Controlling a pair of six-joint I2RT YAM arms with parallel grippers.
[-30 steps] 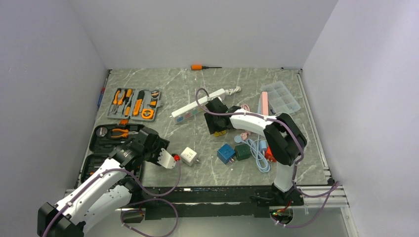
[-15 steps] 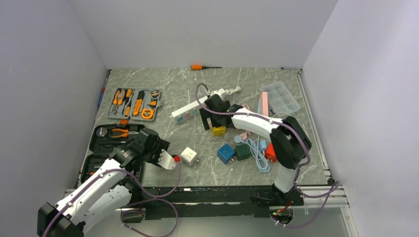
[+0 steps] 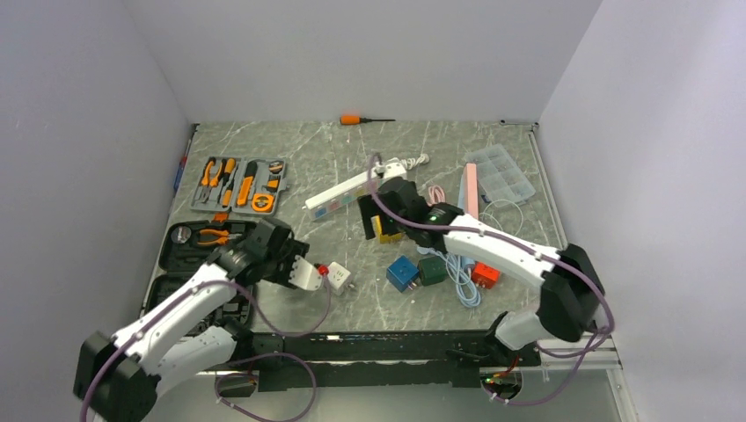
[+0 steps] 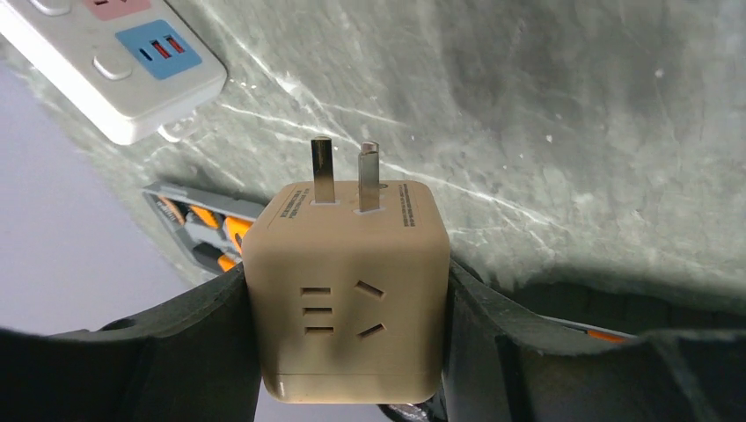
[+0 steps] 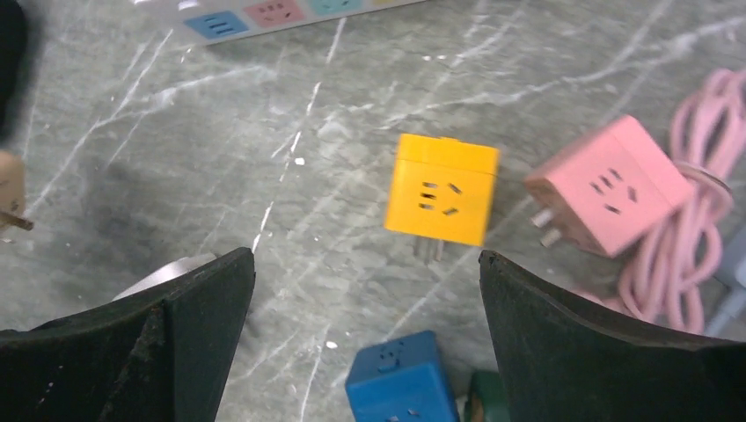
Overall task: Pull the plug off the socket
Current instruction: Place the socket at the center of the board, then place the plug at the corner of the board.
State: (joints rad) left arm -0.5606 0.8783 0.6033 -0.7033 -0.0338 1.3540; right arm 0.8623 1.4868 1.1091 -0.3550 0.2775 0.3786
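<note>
A tan cube plug [image 4: 347,290] with two pins pointing away sits clamped between my left gripper's [image 4: 347,303] fingers; it shows at the table's front left [image 3: 338,279], apart from the white socket strip [image 3: 343,193] [image 4: 114,61]. My right gripper [image 5: 362,264] [image 3: 380,220] hovers open above the table, with nothing between its fingers. A yellow cube plug [image 5: 442,189] [image 3: 388,231] lies on the table just beyond it. The strip's coloured outlets [image 5: 264,10] edge the top of the right wrist view.
A pink cube [image 5: 609,185] with a pink cable [image 5: 695,255], a blue cube [image 5: 400,387] [image 3: 402,272] and a green cube [image 3: 432,270] lie near the right gripper. Tool cases [image 3: 239,185] [image 3: 189,246] sit at the left, a clear organiser box [image 3: 503,173] at the back right, a screwdriver [image 3: 361,119] at the back.
My right gripper's jaws have opened wide and its arm has swung out to the right. The left arm has shifted slightly right with the tan cube still in its grip.
</note>
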